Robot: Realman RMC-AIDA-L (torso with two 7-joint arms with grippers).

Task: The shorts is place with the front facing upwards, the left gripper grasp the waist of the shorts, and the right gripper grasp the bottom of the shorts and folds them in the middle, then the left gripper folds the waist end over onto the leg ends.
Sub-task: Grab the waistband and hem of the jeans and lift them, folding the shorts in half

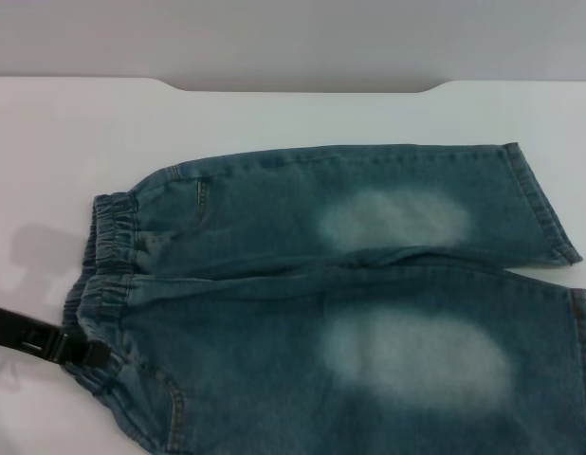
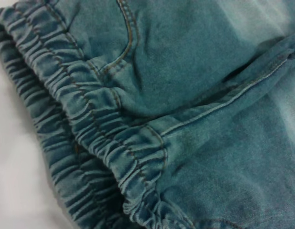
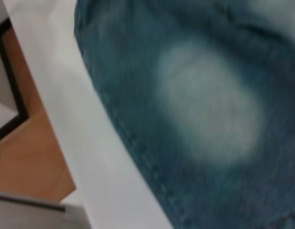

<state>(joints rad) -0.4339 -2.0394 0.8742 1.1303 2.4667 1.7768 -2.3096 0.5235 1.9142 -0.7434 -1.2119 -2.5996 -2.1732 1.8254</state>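
Note:
The blue-green denim shorts (image 1: pixel 369 284) lie flat on the white table (image 1: pixel 274 114), with a pale faded patch on each thigh. The waist of the shorts (image 1: pixel 113 237) is a gathered band at the left. The bottom of the shorts (image 1: pixel 544 204) points right, and the near leg runs past the picture's edge. My left gripper (image 1: pixel 89 353) reaches in from the lower left and sits at the near end of the waistband. The left wrist view shows the ruffled waist (image 2: pixel 85 124) and a pocket seam up close. The right gripper is out of view; its wrist view looks down on a faded thigh patch (image 3: pixel 209 105).
In the right wrist view the table's white edge (image 3: pixel 90 143) runs close beside the shorts' side seam, with brown floor (image 3: pixel 28 157) beyond it. A curved notch marks the table's far edge (image 1: pixel 302 90).

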